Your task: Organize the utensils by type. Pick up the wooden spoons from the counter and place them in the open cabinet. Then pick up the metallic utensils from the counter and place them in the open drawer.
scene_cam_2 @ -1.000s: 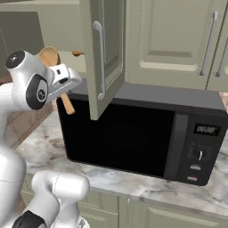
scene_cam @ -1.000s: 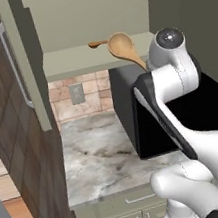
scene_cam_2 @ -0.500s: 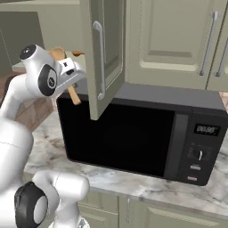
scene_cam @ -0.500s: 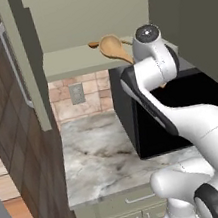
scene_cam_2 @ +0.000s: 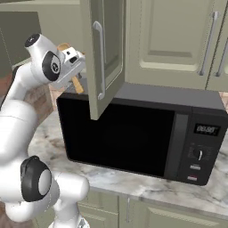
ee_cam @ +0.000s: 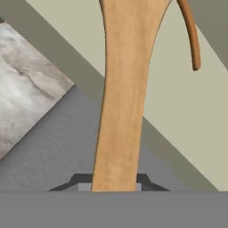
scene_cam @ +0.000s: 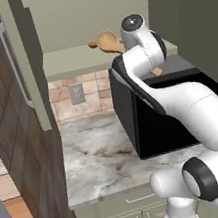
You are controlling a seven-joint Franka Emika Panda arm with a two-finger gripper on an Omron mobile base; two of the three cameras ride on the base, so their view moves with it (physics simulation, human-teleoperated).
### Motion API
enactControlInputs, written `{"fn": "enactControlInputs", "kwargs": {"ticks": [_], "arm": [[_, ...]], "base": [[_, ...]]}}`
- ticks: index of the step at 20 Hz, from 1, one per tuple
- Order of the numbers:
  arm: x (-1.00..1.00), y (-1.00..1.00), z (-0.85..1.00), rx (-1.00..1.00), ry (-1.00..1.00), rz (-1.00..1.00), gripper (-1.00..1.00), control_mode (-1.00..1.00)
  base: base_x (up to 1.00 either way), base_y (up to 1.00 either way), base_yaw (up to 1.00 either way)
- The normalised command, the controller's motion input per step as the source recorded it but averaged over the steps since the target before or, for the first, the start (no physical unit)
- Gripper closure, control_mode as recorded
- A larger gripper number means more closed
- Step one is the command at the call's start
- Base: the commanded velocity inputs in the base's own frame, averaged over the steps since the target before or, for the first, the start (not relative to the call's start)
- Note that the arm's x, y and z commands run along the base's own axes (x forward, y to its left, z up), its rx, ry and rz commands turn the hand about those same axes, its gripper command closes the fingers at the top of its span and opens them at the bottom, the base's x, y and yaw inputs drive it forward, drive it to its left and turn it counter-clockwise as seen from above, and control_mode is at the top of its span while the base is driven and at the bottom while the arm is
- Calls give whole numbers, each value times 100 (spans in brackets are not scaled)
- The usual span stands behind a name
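Note:
My gripper point(ee_cam: 115, 180) is shut on the broad handle of the long wooden spoon point(ee_cam: 122, 89). In the left base view its round bowl point(scene_cam: 109, 41) hangs just over the shelf of the open cabinet point(scene_cam: 72, 61), and the handle end point(scene_cam: 156, 72) pokes out below the wrist. From the right base view the gripper point(scene_cam_2: 73, 71) sits left of the cabinet door point(scene_cam_2: 104, 58). The slim wooden spoon point(ee_cam: 190, 35) lies on the shelf beyond. The marbled counter point(scene_cam: 97, 148) lies below. The metallic utensils and the drawer are out of view.
A black microwave point(scene_cam_2: 133, 133) stands on the counter right under the cabinet, its grey top point(ee_cam: 53, 151) close below the spoon handle. The open door's bar handle point(scene_cam_2: 101, 62) hangs near the hand. A wood-panelled wall point(scene_cam: 6, 149) bounds the left side.
The arm has swung up and in toward the cabinet, carrying the long spoon so its bowl now reaches over the shelf. The grip has stayed shut on the handle.

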Motion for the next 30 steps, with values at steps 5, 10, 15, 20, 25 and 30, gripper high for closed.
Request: {"fn": "enactControlInputs", "kwargs": {"ticks": [5,10,15,20,25,30], "arm": [[44,0,23,-3,0,9,100,-100],[8,0,10,-7,0,13,100,-100],[11,7,10,-5,0,14,100,-100],[22,15,10,-3,0,12,100,-100],[50,20,0,-5,0,5,100,-100],[49,9,0,-7,-8,0,100,-100]], "base": [[0,0,0],[0,0,0],[0,0,0],[0,0,0],[0,0,0],[0,0,0]]}}
